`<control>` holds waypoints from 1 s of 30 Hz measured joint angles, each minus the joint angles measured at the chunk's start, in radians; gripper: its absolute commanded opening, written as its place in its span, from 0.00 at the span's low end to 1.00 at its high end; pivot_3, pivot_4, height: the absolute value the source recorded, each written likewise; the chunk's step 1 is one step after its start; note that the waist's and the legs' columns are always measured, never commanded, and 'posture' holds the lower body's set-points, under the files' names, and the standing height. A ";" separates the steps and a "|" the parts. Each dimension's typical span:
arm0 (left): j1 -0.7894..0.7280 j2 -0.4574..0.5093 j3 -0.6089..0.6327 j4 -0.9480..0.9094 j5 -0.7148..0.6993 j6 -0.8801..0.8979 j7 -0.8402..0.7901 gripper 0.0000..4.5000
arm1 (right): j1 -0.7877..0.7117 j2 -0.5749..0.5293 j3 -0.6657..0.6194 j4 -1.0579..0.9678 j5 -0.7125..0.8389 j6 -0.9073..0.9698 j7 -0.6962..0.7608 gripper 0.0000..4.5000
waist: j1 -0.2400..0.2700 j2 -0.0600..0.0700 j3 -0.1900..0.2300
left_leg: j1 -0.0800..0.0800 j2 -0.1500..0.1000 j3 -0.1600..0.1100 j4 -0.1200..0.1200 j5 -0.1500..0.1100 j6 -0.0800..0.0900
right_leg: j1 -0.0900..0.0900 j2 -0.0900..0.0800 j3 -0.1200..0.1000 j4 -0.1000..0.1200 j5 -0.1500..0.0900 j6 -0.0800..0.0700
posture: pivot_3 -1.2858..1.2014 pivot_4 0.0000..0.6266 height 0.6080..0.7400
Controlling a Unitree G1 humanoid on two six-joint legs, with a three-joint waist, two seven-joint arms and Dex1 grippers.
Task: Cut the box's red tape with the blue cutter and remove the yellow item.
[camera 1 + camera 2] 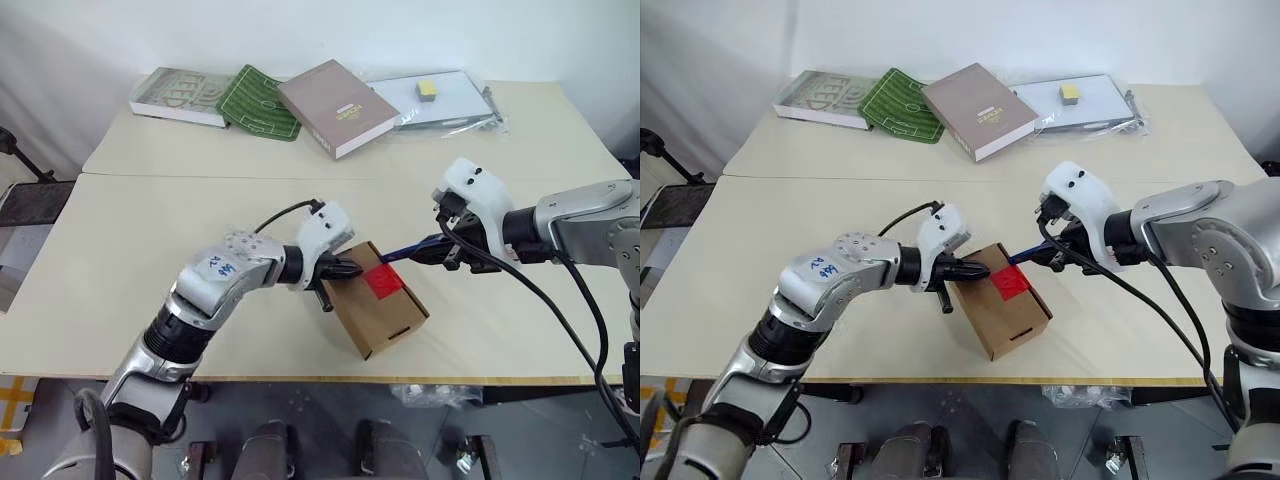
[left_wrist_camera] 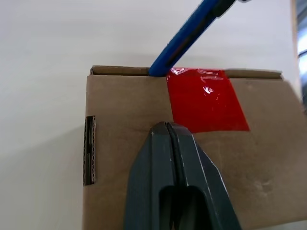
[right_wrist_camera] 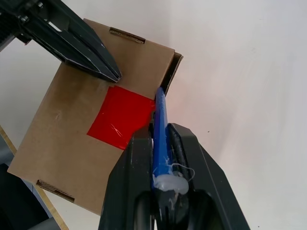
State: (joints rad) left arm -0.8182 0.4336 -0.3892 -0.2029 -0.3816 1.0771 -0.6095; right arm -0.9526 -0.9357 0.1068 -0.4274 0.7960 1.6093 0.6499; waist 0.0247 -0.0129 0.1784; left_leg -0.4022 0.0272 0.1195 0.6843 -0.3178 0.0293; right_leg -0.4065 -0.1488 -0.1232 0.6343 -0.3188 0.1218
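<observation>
So the box (image 1: 378, 310) sits near the front edge of the table (image 1: 120, 250), lid still down, and the tape (image 1: 383, 280) looks whole to me, no slit I can see. That puts us right at the start of the cut, I reckon: slicing, opening the flap and fishing out the yellow item are all still to do, and I can't see that item anywhere, presumably it's inside.

Left gripper (image 2: 166, 128) has its fingers pressed fully together, holding nothing, tips resting on the lid right at the tape's near edge, looks like it's pinning the box down.

Right gripper (image 3: 162, 143) is clamped nearly closed on the cutter (image 3: 160, 125), whose tip is poked into the lid seam beside the tape's corner.
</observation>
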 measured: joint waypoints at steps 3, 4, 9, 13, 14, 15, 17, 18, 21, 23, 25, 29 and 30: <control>-0.032 0.000 -0.027 0.001 0.020 0.033 0.007 0.00 | 0.000 0.000 0.000 0.001 -0.002 0.000 0.000 0.04 | 0.000 -0.001 -0.001 | 0.003 0.000 0.000 0.000 0.000 0.000 | 0.004 0.000 0.000 0.000 0.000 0.000 | 0.52 0.24 1.00; -0.042 0.001 -0.038 0.001 0.028 0.043 0.007 0.00 | 0.000 0.000 0.001 0.001 -0.002 0.000 0.000 0.04 | -0.001 -0.001 -0.001 | 0.006 0.000 0.000 0.000 0.000 0.000 | 0.007 0.000 0.000 -0.001 0.000 0.000 | 0.52 0.24 1.00; -0.080 0.013 -0.089 0.000 0.055 0.073 0.010 0.00 | -0.005 -0.010 0.007 0.002 0.000 0.000 0.000 0.04 | -0.004 0.000 -0.001 | 0.015 0.001 0.000 -0.001 -0.001 0.001 | 0.015 0.000 0.002 -0.006 0.000 -0.001 | 0.52 0.24 1.00; -0.099 0.011 -0.110 0.000 0.065 0.084 0.010 0.00 | -0.005 -0.015 0.015 0.002 0.014 0.000 0.000 0.04 | -0.002 -0.001 -0.002 | 0.015 0.001 0.000 -0.001 -0.001 0.000 | 0.015 0.000 0.007 -0.007 0.001 -0.002 | 0.52 0.24 1.00; -0.102 0.009 -0.111 0.000 0.066 0.091 0.010 0.00 | -0.005 -0.018 0.016 0.003 0.018 0.000 -0.001 0.04 | -0.002 -0.001 -0.002 | 0.015 0.001 0.000 -0.001 -0.001 0.000 | 0.015 0.000 0.007 -0.007 0.001 -0.002 | 0.52 0.24 1.00; -0.105 0.007 -0.112 0.001 0.067 0.095 0.010 0.00 | -0.005 -0.020 0.017 0.003 0.021 0.000 -0.003 0.04 | -0.002 -0.001 -0.002 | 0.015 0.001 0.000 -0.001 -0.001 0.001 | 0.015 0.000 0.008 -0.007 0.001 -0.002 | 0.52 0.24 1.00; -0.109 0.001 -0.113 0.007 0.069 0.102 0.010 0.00 | -0.005 -0.023 0.018 0.007 0.033 0.000 -0.010 0.04 | -0.001 -0.001 -0.003 | 0.015 0.001 0.000 -0.001 -0.001 0.001 | 0.015 -0.001 0.009 -0.007 0.001 -0.002 | 0.52 0.24 1.00; -0.110 -0.002 -0.113 0.011 0.070 0.103 0.010 0.00 | -0.005 -0.024 0.019 0.009 0.040 0.000 -0.016 0.04 | 0.000 -0.001 -0.003 | 0.015 0.001 0.000 -0.001 -0.001 0.001 | 0.015 -0.001 0.009 -0.007 0.001 -0.002 | 0.52 0.24 1.00; -0.112 -0.012 -0.113 0.017 0.075 0.105 0.011 0.00 | -0.005 -0.035 0.024 0.014 0.064 0.000 -0.034 0.04 | 0.002 -0.001 -0.004 | 0.015 0.001 -0.001 -0.001 -0.001 0.001 | 0.016 -0.001 0.009 -0.008 0.001 -0.002 | 0.52 0.24 1.00; -0.112 -0.015 -0.113 0.018 0.077 0.108 0.011 0.00 | -0.005 -0.042 0.027 0.019 0.083 -0.001 -0.045 0.04 | 0.002 -0.001 -0.004 | 0.015 0.001 -0.001 -0.001 -0.001 0.001 | 0.016 -0.002 0.009 -0.008 0.002 -0.002 | 0.52 0.24 1.00; -0.112 -0.020 -0.113 0.018 0.081 0.111 0.011 0.00 | -0.005 -0.058 0.034 0.023 0.103 -0.006 -0.054 0.04 | 0.003 -0.001 -0.005 | 0.015 0.001 -0.002 -0.001 -0.001 0.001 | 0.017 -0.002 0.009 -0.009 0.002 -0.002 | 0.52 0.24 1.00; -0.112 -0.027 -0.116 0.018 0.089 0.112 0.011 0.00 | -0.012 -0.106 0.054 0.026 0.157 -0.015 -0.064 0.04 | 0.006 -0.001 -0.005 | 0.015 0.000 -0.002 -0.001 -0.001 0.002 | 0.017 -0.002 0.009 -0.010 0.002 -0.002 | 0.52 0.24 1.00; -0.112 -0.027 -0.116 0.018 0.090 0.111 0.011 0.00 | -0.016 -0.124 0.062 0.026 0.174 -0.015 -0.064 0.04 | 0.006 -0.001 -0.005 | 0.015 0.000 -0.003 -0.001 -0.002 0.002 | 0.018 -0.003 0.008 -0.010 0.002 -0.002 | 0.52 0.24 1.00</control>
State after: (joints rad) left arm -0.9298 0.4063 -0.5054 -0.1845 -0.2915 1.1886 -0.5981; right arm -0.9682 -1.0592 0.1686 -0.4014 0.9698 1.5939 0.5860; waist 0.0303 -0.0143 0.1737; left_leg -0.3874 0.0276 0.1169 0.6833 -0.3193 0.0313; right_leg -0.3885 -0.1513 -0.1149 0.6239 -0.3172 0.1198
